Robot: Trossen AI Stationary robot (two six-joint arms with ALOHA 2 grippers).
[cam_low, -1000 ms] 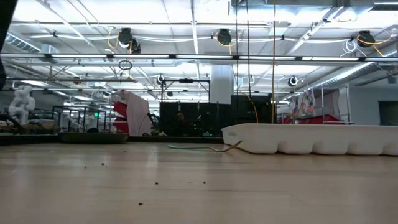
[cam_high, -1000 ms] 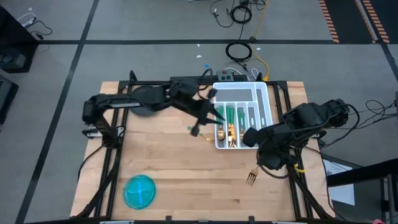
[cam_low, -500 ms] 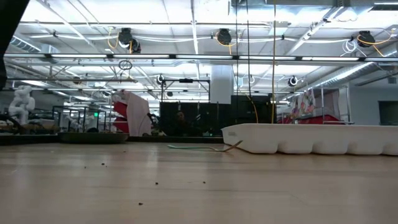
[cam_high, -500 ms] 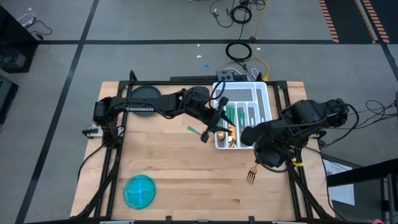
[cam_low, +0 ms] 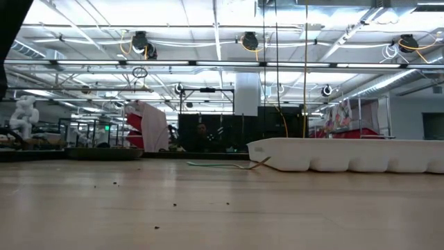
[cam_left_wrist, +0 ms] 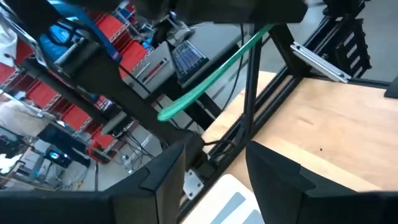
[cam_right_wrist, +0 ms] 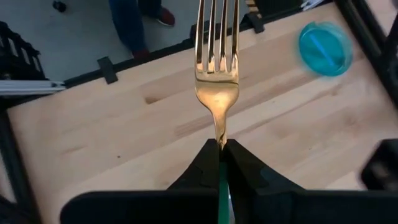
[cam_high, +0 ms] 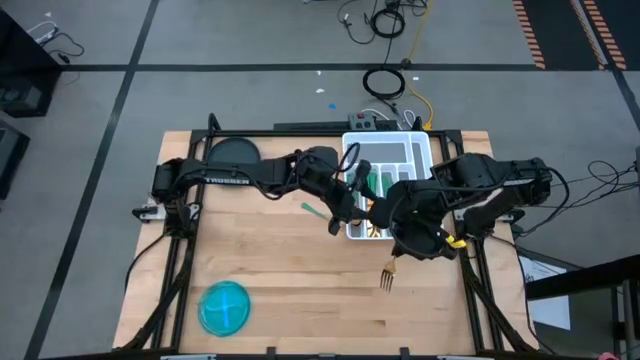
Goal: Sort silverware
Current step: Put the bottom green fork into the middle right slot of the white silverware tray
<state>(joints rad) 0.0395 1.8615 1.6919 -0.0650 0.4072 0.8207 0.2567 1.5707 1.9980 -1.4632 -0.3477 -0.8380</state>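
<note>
Gold-headed fork (cam_right_wrist: 217,59), teal handle clamped in shut right tool (cam_high: 400,252), hangs just off the white tray (cam_high: 425,160). Left tool (cam_left_wrist: 214,165), fingers spread, holds nothing. Hazard: arms crowd together beside tray; collision could dislodge fork.

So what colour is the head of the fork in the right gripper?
Shiny gold. The fork held by the right gripper shows best in the right wrist view.

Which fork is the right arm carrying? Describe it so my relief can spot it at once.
Start at the white tray at the table's far right. Just in front of it the right gripper is shut on a fork by its teal handle, gold tines pointing toward the table's front edge. It is the only piece in the air there; the rest lie in or beside the tray.
</note>
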